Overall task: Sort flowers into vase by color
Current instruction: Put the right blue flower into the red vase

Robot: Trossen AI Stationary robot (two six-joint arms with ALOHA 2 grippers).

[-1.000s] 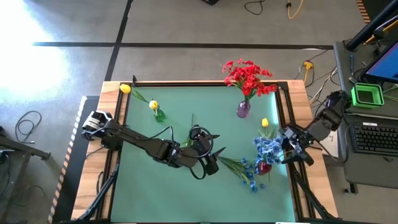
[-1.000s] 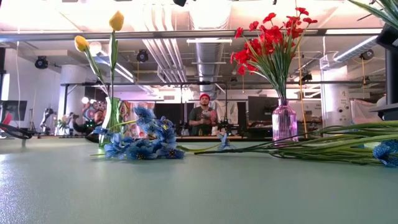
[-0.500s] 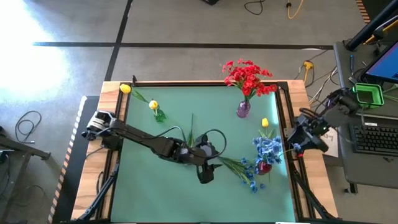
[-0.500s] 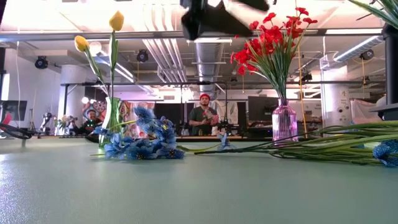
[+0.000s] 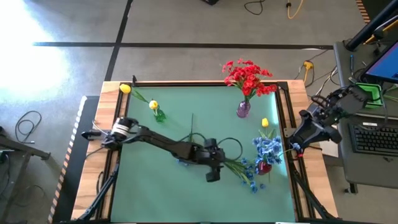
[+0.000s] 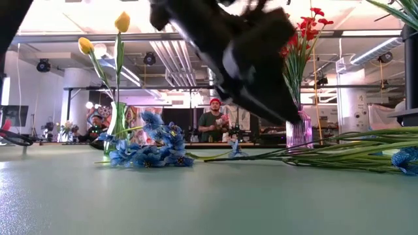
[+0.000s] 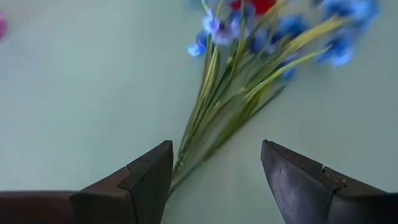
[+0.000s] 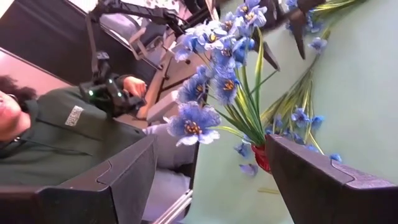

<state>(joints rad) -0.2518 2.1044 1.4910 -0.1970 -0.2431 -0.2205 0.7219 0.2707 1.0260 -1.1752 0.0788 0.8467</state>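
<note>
Overhead: three vases (image 5: 243, 109), three yellow tulips (image 5: 153, 105) upright; left end effector (image 5: 213, 177) spread, right end effector (image 5: 296, 149) spread.

Green table mat (image 5: 168, 186), wood-edged. Keyboard (image 5: 375, 138) and green bin (image 5: 367, 95) on side desk. Seated person (image 6: 213, 124) beyond.

text: none legible | labels: none | patch on person's (image 8: 43, 134) shirt: unreadable

Grey concrete floor (image 5: 186, 25) surrounds the table; exposed ceiling ducts (image 6: 215, 59) hang behind.
</note>
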